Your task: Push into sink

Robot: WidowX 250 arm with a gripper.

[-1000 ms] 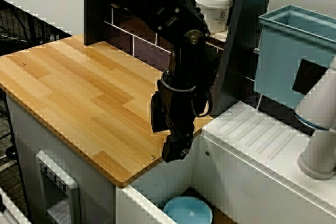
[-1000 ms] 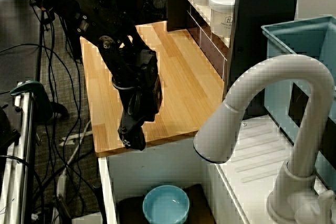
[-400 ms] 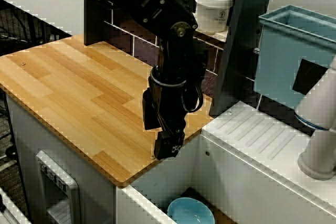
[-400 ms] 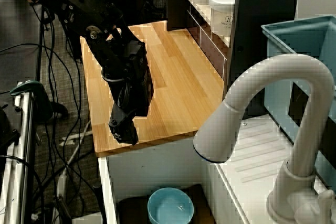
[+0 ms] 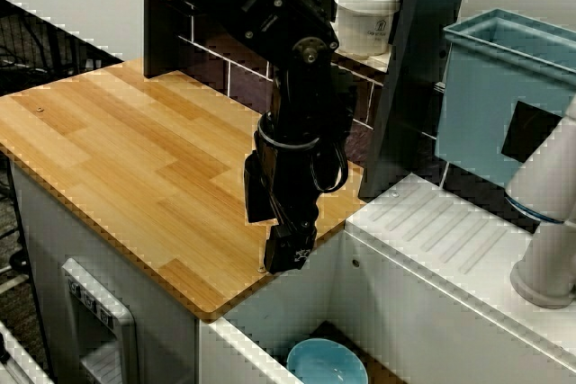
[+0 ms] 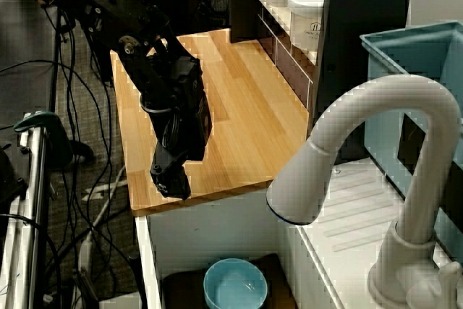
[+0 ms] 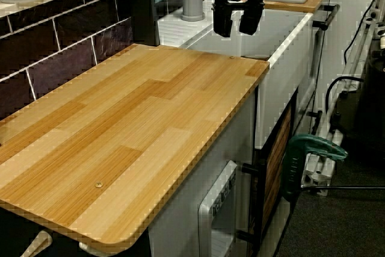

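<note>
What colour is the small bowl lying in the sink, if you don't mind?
Light blue; the bowl shows best in the view beside the faucet.

End effector (image 6: pixel 171 181) above counter edge (image 6: pixel 202 197); blue bowl (image 6: pixel 235 284) in sink (image 6: pixel 210 233).

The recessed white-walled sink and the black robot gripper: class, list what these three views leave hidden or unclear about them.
- The recessed white-walled sink: cut off by the bottom edge in the front view and the faucet-side view; from the counter view, its floor is hidden behind the wooden countertop.
- Small blue bowl: partly cut off by the bottom edge.
- The black robot gripper: jaws apart in the counter view, indistinct elsewhere.
</note>
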